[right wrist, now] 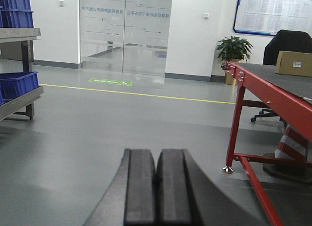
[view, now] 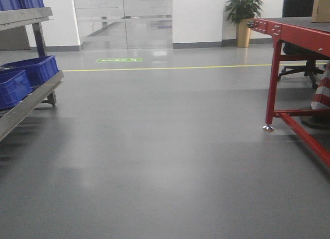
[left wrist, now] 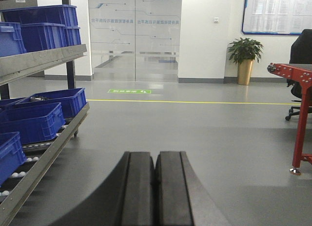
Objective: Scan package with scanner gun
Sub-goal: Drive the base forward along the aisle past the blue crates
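On the desk point(right wrist: 273, 94) to your right, the package point(right wrist: 294, 64) sits flat on the top, well back from the bolted near corner. Its white label faces the right wrist view. The frame crops its right end, so you can't tell which desk edge it's nearest. Scanner gun: not visible in any view, location unknown.

Left gripper point(left wrist: 155, 162): pads clenched flush together, nothing between them, hanging over bare floor beside the rack of blue crates point(left wrist: 34, 121). Right gripper point(right wrist: 157, 160): same, pads pressed tight, empty, aimed past the desk's near leg. Both are well apart from the package.

Step, as a judgement: very start, approach and search. Nothing is grasped and nothing scanned.

Next move probably calls for this: get the arms up and over the desk top so you can actually see it, then locate the scanner gun. Release the jaws of whichever arm takes it before closing in. Keep the label face reachable, and mind the red frame rail on the way in, since the right arm sits low and close to it.
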### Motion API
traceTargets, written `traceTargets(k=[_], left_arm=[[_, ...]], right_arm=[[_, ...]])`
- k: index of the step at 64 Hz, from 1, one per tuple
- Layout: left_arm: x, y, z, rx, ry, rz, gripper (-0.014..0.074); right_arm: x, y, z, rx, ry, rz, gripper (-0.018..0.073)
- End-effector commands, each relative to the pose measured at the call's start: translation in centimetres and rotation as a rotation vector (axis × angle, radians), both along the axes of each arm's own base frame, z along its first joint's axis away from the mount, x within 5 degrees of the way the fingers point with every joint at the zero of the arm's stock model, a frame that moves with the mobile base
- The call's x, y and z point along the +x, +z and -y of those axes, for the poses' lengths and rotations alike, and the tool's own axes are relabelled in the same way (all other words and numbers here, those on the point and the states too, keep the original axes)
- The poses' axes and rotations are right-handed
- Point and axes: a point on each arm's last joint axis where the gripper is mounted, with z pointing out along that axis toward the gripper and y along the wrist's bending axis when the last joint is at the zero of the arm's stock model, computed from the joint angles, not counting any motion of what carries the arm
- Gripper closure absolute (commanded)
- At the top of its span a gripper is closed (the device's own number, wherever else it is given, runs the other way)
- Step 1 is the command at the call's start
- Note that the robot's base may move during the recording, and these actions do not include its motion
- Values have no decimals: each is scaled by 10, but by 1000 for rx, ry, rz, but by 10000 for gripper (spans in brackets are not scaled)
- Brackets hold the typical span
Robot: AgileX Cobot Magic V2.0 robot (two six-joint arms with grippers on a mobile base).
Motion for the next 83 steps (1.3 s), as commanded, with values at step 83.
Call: traceTargets(k=[83], left_arm=[[-1,2,0,1,2,18,708]], right_arm=[[0,1,0,1,0,17,727]])
